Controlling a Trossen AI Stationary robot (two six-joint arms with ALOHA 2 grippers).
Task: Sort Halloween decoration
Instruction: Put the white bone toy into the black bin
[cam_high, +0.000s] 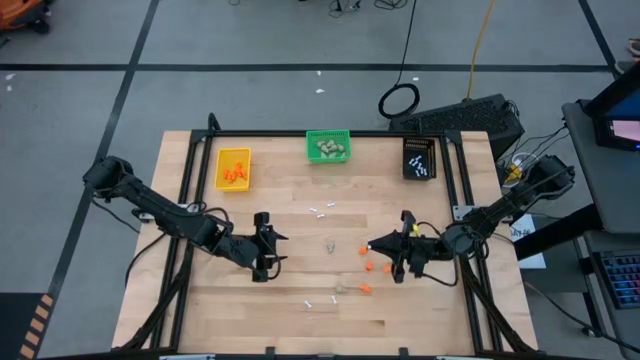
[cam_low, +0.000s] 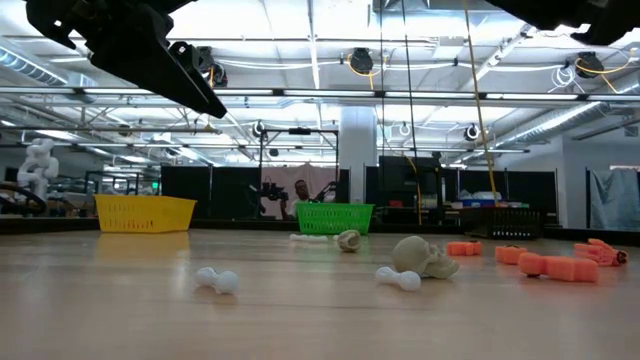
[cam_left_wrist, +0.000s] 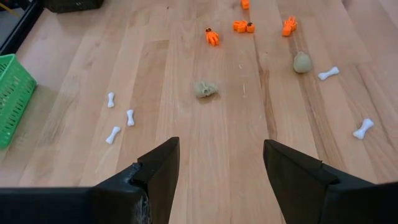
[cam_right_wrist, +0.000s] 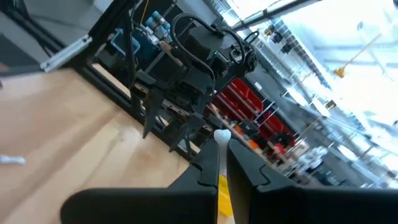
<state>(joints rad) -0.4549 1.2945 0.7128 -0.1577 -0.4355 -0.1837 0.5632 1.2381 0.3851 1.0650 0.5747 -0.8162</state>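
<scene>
Decorations lay loose before the green bin (cam_high: 328, 147), unsorted: a skull (cam_left_wrist: 205, 89), bones, orange bits. The left gripper (cam_left_wrist: 217, 168) was held wide and empty, aimed at the skull. A bone (cam_right_wrist: 222, 135) was pinched in the right gripper (cam_right_wrist: 222, 163), lifted for binning.

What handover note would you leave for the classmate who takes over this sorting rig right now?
Right gripper: shut on a white bone, lifted over the table's right-centre.
Left gripper: open, empty, at left-centre, facing loose pieces.
Done: orange pieces lie in the yellow bin, skulls in the green bin, bones in the black bin.
Left: on the wooden table, two beige skulls, several orange pieces and loose white bones. The held bone likely goes to the black bin.
</scene>
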